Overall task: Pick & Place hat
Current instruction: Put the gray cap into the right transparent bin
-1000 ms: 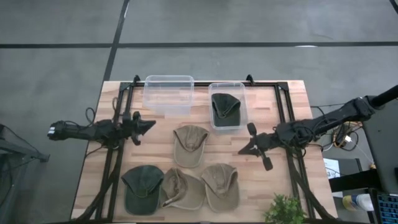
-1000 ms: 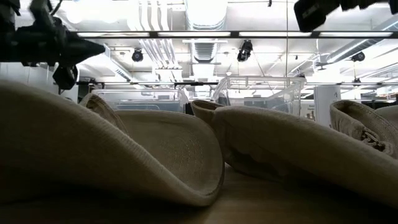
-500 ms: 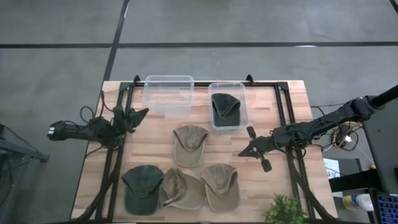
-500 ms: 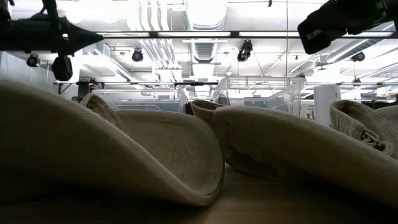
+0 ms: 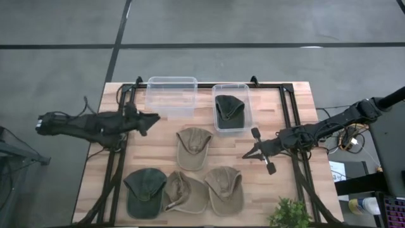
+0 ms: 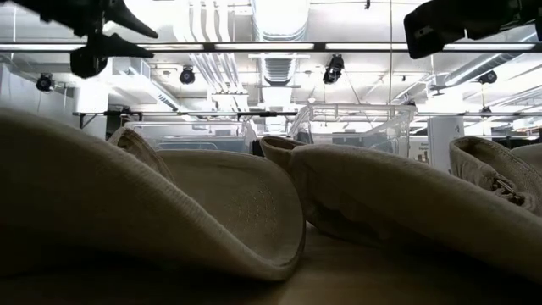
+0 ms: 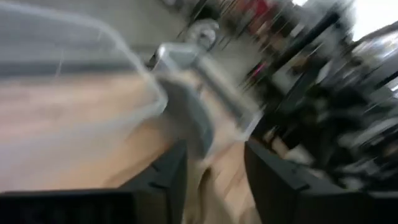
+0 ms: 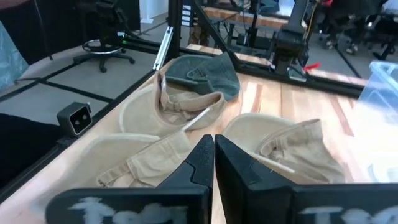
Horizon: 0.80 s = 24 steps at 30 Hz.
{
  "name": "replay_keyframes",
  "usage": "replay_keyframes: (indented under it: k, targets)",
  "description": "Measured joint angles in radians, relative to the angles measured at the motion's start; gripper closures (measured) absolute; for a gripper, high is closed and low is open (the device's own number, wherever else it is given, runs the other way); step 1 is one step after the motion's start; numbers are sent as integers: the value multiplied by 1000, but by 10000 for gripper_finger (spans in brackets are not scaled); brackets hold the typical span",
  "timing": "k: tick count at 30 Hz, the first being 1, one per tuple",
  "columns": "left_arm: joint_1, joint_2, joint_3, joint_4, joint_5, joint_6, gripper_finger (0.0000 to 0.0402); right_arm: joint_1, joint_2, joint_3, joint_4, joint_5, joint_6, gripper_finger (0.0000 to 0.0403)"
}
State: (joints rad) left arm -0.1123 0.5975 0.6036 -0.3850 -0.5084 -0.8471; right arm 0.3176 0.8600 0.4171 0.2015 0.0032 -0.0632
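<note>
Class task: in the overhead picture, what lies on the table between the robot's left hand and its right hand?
In the high view, one tan hat lies on the wood roughly midway between the left hand and the right hand. Around it, that stretch is bare tabletop.

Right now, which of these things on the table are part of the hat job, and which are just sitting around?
Part of the job: four loose hats, such as the tan hat and the green hat; the bin with a hat; the empty bin; the left gripper and right gripper.

Just sitting around: the potted plant.
</note>
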Motion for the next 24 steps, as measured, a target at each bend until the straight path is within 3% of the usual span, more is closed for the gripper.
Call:
replay_keyframes:
  k: [6,12,16,24]
  targets:
    - [-22,283,270,-315,195,20,211,-2,0,0,5,11,-30,394]
    - [-74,508,397,-389,345,77,211,-2,0,0,7,26,-26,394]
    - [-105,625,420,-448,464,-23,211,-2,0,0,5,26,-25,394]
    - [-202,765,441,-506,603,-306,212,-2,2,0,-18,25,4,394]
